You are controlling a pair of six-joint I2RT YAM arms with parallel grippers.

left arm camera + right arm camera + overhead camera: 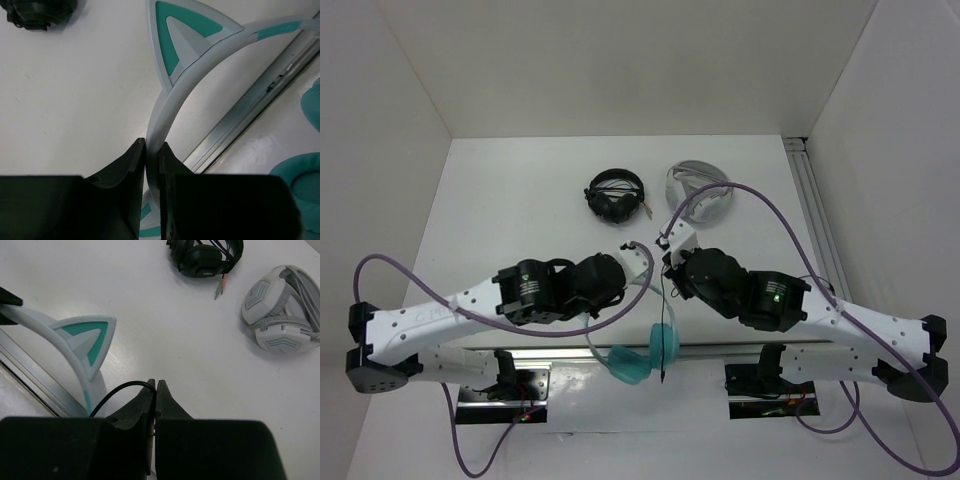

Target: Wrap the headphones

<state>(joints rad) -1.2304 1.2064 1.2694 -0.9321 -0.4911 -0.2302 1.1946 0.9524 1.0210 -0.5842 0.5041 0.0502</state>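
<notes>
The teal headphones hang between the two arms above the table's near edge, ear cups low, pale headband with cat ears upward. My left gripper is shut on the pale headband. My right gripper is shut on the thin black cable, which loops out to the left of its jaws. The cat ear also shows in the right wrist view. From above, the left gripper and right gripper are close together at mid-table, and the cable hangs down.
Black headphones lie at the back centre of the table. White-grey headphones lie to their right. A metal rail runs along the near edge under the arms. White walls enclose the table on three sides.
</notes>
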